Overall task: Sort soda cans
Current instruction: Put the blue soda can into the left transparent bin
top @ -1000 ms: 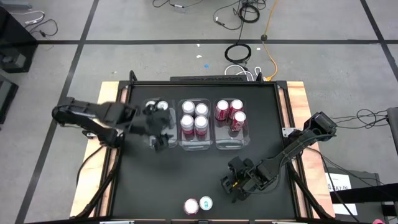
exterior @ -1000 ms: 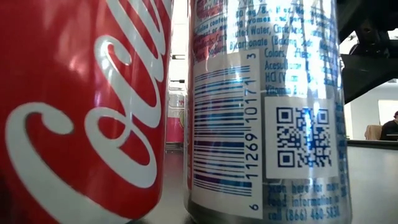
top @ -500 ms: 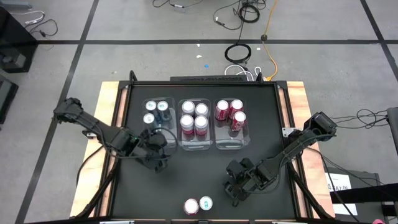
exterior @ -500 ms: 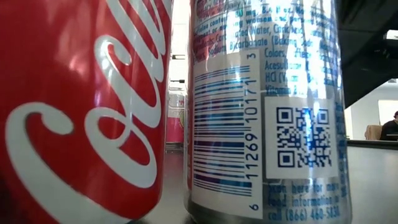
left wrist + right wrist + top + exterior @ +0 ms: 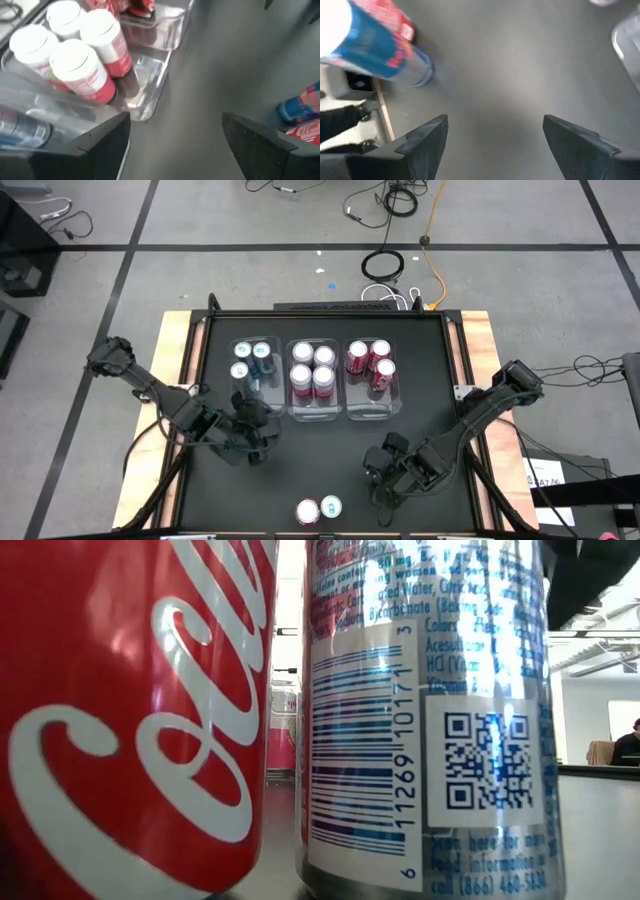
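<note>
Three clear bins stand in a row at the far side. The left bin holds three teal cans [image 5: 250,360], the middle bin several pink-and-white cans [image 5: 312,368] [image 5: 82,60], the right bin three dark red cans [image 5: 368,363]. A red can [image 5: 307,511] [image 5: 130,710] and a teal can [image 5: 331,506] [image 5: 430,710] [image 5: 375,45] stand upright, side by side, at the near edge. My left gripper [image 5: 262,442] [image 5: 175,135] is open over bare table, near of the left bin. My right gripper [image 5: 377,483] [image 5: 495,135] is open, right of and a little beyond the two near cans.
The black tabletop [image 5: 320,450] between the bins and the two near cans is bare. A raised frame [image 5: 190,380] runs around the table. The red and teal cans stand right before the low camera and block most of its view.
My left gripper has drawn back from over the left bin toward the near edge, and three teal cans now show in that bin. My right gripper has shifted slightly toward the near edge.
</note>
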